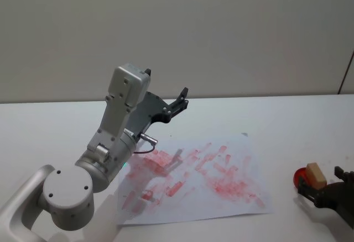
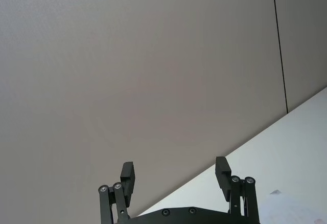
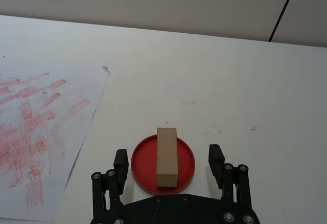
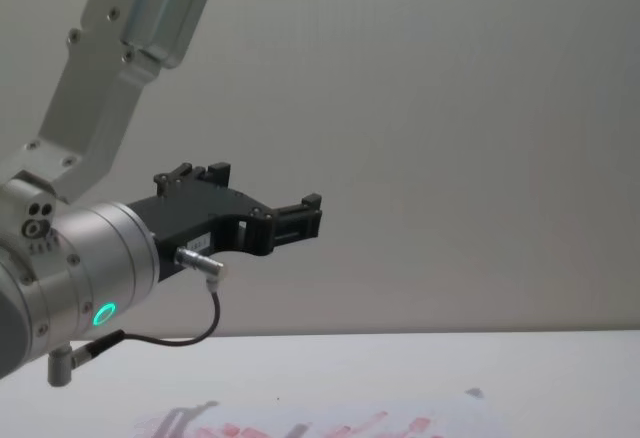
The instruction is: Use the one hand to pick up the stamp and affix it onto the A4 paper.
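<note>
We see the small tan wooden stamp (image 3: 166, 157) resting on a round red dish (image 3: 187, 156) on the white table (image 3: 245, 81), just right of the white A4 paper sheet (image 3: 36, 127) covered in red stamped blotches. Our black two-finger right pincer (image 3: 168, 157) is spread wide, one finger on each side of the dish. It seems clear of the stamp, though we cannot be sure. The left pincer (image 2: 174, 170), fingers also apart, hangs high over the table's left side.

White table (image 1: 287, 120), red-blotched A4 paper (image 1: 193, 181), round red dish (image 3: 139, 162)
</note>
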Motion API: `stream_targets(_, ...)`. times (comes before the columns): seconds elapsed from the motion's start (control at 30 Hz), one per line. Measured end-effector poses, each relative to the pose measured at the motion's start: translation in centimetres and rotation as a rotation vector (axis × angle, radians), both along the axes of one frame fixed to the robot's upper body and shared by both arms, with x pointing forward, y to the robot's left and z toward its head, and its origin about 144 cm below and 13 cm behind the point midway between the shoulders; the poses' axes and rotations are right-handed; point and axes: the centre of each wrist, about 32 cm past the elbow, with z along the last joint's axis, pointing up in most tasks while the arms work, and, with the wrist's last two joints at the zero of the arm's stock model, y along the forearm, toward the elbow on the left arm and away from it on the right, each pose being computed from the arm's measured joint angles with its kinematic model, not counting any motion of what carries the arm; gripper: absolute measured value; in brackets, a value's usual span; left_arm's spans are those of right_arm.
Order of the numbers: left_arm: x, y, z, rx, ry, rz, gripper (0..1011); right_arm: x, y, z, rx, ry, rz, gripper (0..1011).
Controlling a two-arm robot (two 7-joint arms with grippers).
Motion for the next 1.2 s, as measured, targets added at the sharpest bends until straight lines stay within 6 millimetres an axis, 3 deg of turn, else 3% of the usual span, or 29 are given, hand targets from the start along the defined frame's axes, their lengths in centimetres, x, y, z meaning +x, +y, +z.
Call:
stream_targets(0.33, 0.00, 0.00, 0.00, 0.000, 0.000, 0.000, 1001, 0.57, 0.12, -0.25, -0.001, 0.016, 0.012, 754)
stream_targets(0.7, 0.00, 0.00, 0.00, 0.000, 0.000, 0.000, 1001, 0.84, 0.17, -0.38, -0.002, 0.023, 0.017, 417)
stream_targets(0.77, 0.00, 0.00, 0.00, 0.000, 0.000, 0.000, 1001, 0.89, 0.18, -0.39, -0.003, 0.024, 0.018, 310)
stream_targets(0.93, 0.00, 0.00, 0.00, 0.000, 0.000, 0.000, 1001, 0.92, 0.19, -0.41, -0.003, 0.025, 0.019, 217)
stream_targets(1.2, 0.00, 0.00, 0.00, 0.000, 0.000, 0.000, 1001, 1.09, 0.21, -0.22, -0.009, 0.005, 0.032, 217)
